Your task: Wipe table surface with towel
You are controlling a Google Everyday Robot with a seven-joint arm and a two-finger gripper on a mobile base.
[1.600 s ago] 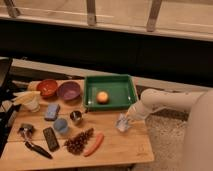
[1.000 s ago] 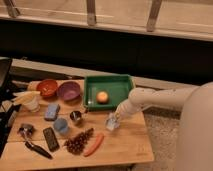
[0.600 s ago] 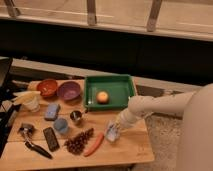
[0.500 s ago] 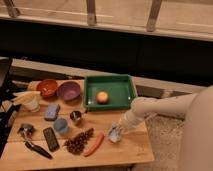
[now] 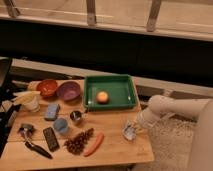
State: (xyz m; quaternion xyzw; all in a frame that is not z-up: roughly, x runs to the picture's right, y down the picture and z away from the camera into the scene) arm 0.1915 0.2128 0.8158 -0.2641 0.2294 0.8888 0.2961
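Field notes, wipe pass, one arm only

- Small pale crumpled towel [image 5: 128, 133] lies on the light wooden table [image 5: 115, 150], close to the table's right end as seen from the camera and a little in from the front edge
- Gripper [image 5: 132, 128] is down at the towel, touching it from the upper right, at the end of the white arm [image 5: 165, 107] that reaches in over that end of the table
- The claw is shut: it merges with the cloth
- Towel is bunched, and we read no clear long axis in it
- Key relation: the towel sits under and just table-inward of the gripper, so any stroke starts from this corner
- Bare wood runs from the towel toward the orange carrot [image 5: 94, 144], in a strip between the green rectangular plastic tray [image 5: 111, 78] and the front edge
- We judge the sweep should go along that strip, stopping short of the carrot and keeping off the tray's wall
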